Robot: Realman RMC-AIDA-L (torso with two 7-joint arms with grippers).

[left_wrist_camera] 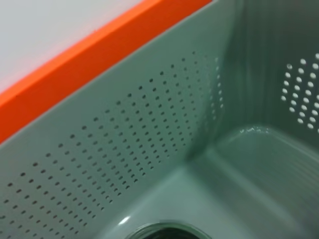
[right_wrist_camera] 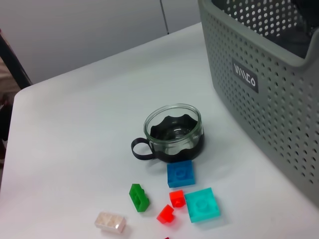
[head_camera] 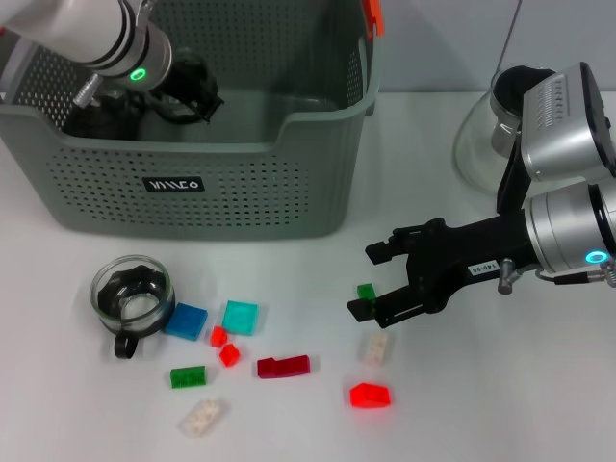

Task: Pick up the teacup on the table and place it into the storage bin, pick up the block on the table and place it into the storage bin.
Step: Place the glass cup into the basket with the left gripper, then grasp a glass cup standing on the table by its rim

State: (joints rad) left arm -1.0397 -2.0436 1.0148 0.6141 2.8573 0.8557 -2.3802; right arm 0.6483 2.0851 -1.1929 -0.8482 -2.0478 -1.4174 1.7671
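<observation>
The grey-green storage bin (head_camera: 207,192) stands at the back left. My left gripper (head_camera: 183,91) reaches down inside it, beside a dark shape on the bin floor. A glass rim (left_wrist_camera: 164,231) shows at the edge of the left wrist view. A glass teacup (head_camera: 132,298) with a black base and handle sits on the table in front of the bin, and it also shows as the teacup (right_wrist_camera: 173,132) in the right wrist view. My right gripper (head_camera: 367,281) is open low over the table. A small green block (head_camera: 366,291) lies below its fingers.
Loose blocks lie in front: blue (head_camera: 186,320), teal (head_camera: 240,317), dark red (head_camera: 283,367), green (head_camera: 188,377), white (head_camera: 375,346), bright red (head_camera: 370,395), plus two small red ones. A glass pot (head_camera: 486,125) stands at the back right, behind my right arm.
</observation>
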